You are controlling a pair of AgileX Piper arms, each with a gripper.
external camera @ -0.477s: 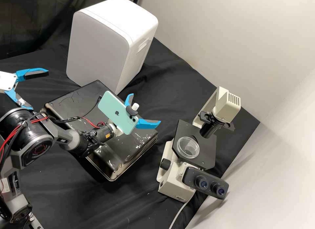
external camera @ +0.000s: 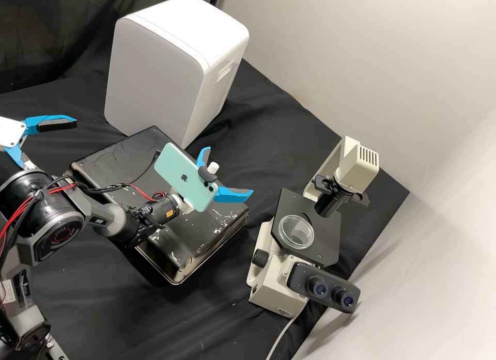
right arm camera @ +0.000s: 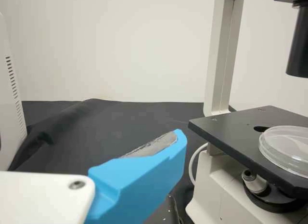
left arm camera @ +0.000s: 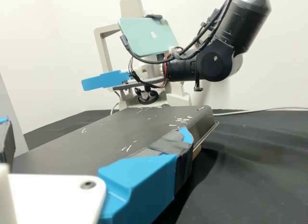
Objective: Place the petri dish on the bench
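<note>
High view shows you the petri dish [external camera: 296, 231] lying flat on the black stage [external camera: 319, 242] of the microscope [external camera: 274, 287], at the right of the bench [external camera: 268, 122]. It sits just beside the dark barrel that hangs over the stage. The dish is clear and round, and nothing touches it. Your right gripper [external camera: 229, 172] hovers to the left of the microscope, near the stage but apart from it. Its two blue fingers are spread wide with nothing between them. A mint-green phone [external camera: 182, 175] is mounted on that arm's wrist. In the right wrist view you see the dish on the stage plate beyond one blue finger [right arm camera: 144, 171]. Below the right gripper a dark, scuffed tray [external camera: 124, 161] lies on the black cloth. Your left gripper [external camera: 49, 143] is at the far left edge, well apart from the dish and beside the tray's left end. Its fingers are also wide apart and hold nothing. A white box-shaped appliance [external camera: 175, 65] stands at the far side, just behind the tray.
</note>
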